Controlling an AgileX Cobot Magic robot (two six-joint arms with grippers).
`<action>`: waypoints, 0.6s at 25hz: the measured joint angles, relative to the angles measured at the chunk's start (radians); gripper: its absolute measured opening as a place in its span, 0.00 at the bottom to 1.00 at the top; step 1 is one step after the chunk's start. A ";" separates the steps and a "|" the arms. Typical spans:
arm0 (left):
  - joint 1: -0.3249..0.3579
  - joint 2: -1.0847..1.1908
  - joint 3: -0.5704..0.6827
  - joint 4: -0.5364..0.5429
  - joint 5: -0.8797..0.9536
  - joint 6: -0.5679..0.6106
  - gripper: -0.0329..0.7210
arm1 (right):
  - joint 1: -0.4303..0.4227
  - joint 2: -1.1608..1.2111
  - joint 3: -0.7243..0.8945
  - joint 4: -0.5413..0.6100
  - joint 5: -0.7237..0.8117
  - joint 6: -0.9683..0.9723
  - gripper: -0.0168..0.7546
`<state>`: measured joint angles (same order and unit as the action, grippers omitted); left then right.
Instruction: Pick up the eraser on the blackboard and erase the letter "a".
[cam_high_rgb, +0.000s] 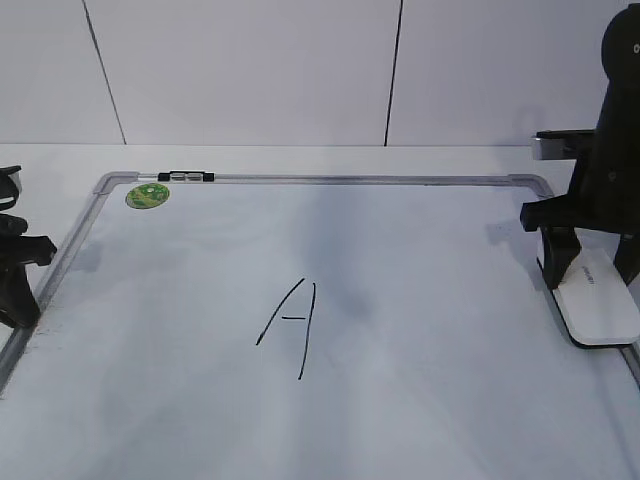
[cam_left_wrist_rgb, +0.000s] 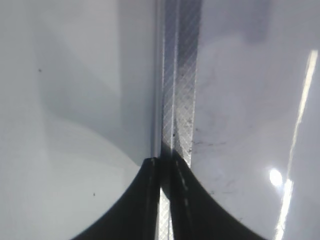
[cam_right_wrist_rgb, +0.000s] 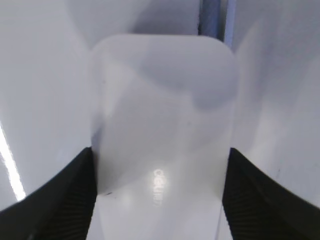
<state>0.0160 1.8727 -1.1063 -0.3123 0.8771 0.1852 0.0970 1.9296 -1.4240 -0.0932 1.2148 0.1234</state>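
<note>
The white eraser (cam_high_rgb: 597, 300) lies flat at the right edge of the whiteboard (cam_high_rgb: 450, 330). My right gripper (cam_high_rgb: 592, 275) stands over its far end with one finger against each long side. The right wrist view shows the eraser (cam_right_wrist_rgb: 165, 115) filling the gap between the two fingers (cam_right_wrist_rgb: 160, 200), which touch its sides. A tall capital "A" (cam_high_rgb: 290, 325) is drawn in black at the board's middle. No small lowercase "a" shows. My left gripper (cam_high_rgb: 18, 300) is shut and empty over the board's left frame (cam_left_wrist_rgb: 177, 100), its fingertips (cam_left_wrist_rgb: 164, 165) together.
A round green sticker (cam_high_rgb: 147, 196) and a small black-and-clear marker clip (cam_high_rgb: 186, 177) sit at the board's far left corner. The silver frame runs round the board. A white wall stands behind the table.
</note>
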 joint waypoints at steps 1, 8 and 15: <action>0.000 0.000 0.000 0.000 0.000 0.000 0.09 | 0.000 0.000 0.000 0.000 0.000 0.000 0.70; 0.000 0.000 0.000 0.000 0.000 0.000 0.09 | 0.000 0.003 0.000 0.014 -0.002 0.000 0.70; 0.000 0.000 0.000 -0.002 -0.002 0.000 0.09 | 0.000 0.024 0.000 0.032 -0.002 0.000 0.70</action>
<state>0.0160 1.8727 -1.1063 -0.3141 0.8755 0.1852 0.0970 1.9539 -1.4240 -0.0614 1.2129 0.1234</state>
